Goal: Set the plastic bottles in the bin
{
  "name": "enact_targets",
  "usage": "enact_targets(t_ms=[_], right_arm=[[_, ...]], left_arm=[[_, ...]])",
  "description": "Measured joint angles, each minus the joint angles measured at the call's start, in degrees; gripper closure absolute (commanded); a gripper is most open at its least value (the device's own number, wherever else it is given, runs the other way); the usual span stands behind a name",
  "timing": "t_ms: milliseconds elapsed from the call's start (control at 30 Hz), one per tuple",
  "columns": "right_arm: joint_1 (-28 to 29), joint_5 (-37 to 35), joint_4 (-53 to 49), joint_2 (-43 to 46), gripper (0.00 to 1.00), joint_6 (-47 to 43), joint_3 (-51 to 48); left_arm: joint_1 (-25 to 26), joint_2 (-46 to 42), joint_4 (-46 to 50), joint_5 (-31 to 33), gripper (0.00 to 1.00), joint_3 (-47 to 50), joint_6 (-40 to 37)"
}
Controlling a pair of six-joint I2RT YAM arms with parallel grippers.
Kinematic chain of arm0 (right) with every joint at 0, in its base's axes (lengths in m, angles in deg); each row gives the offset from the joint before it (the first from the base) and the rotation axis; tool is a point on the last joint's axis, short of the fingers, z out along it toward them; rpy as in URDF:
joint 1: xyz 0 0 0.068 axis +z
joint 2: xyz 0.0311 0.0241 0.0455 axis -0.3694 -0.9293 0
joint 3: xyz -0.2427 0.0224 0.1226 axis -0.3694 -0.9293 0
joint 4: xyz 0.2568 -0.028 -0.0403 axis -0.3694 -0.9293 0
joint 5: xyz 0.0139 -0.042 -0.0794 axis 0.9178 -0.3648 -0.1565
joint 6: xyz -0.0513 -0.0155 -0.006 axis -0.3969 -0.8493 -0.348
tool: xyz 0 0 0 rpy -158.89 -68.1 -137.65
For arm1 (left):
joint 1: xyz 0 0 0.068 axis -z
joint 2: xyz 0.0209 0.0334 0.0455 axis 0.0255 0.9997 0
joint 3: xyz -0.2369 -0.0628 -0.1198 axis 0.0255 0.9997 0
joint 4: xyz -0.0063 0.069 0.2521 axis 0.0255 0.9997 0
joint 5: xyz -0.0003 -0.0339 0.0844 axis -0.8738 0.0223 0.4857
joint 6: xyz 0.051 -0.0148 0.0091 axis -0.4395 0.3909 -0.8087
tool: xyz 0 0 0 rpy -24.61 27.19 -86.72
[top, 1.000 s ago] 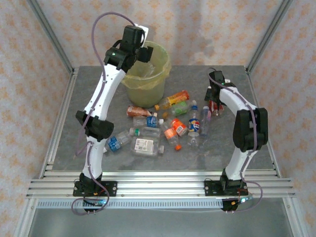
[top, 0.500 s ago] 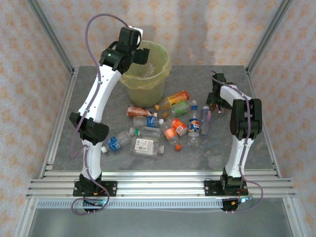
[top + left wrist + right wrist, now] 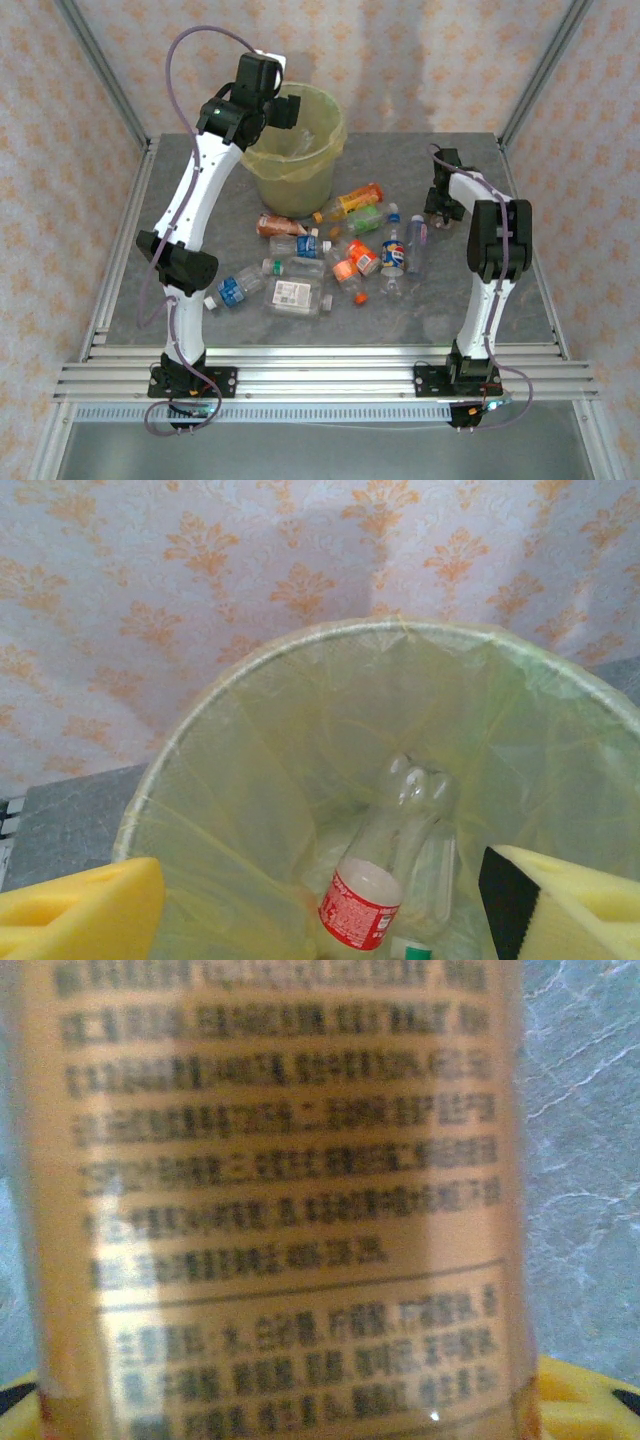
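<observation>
The left gripper (image 3: 288,110) hangs wide open and empty above the bin (image 3: 295,175). A labelled bottle (image 3: 280,1200) sits between the pads of the right gripper (image 3: 437,207); I cannot tell if they clamp it.

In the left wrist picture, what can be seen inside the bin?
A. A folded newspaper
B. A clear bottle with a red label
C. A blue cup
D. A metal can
B: the left wrist view looks down into the bin, and a clear bottle with a red label lies near its bottom.
</observation>
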Motion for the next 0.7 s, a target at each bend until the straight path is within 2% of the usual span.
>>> enact_targets(t_ms=[200, 400, 500, 700], right_arm=[[0.0, 1.84, -0.17, 14.03, 0.6, 0.94, -3.76], [0.26, 7.54, 3.26, 29.0, 0.62, 2.23, -8.33], [1.68, 10.95, 6.19, 35.39, 0.62, 2.84, -12.98], [8.98, 17.0, 14.6, 45.55, 0.62, 2.93, -19.54]], left_arm=[[0.0, 0.0, 0.13, -0.57, 0.22, 0.7, 0.28], [-0.02, 0.0, 0.13, -3.89, 0.21, 0.7, 3.21], [-0.02, 0.0, 0.13, -7.63, 0.21, 0.7, 5.92], [0.0, 0.0, -0.85, -19.67, 0.19, 0.68, 13.22]])
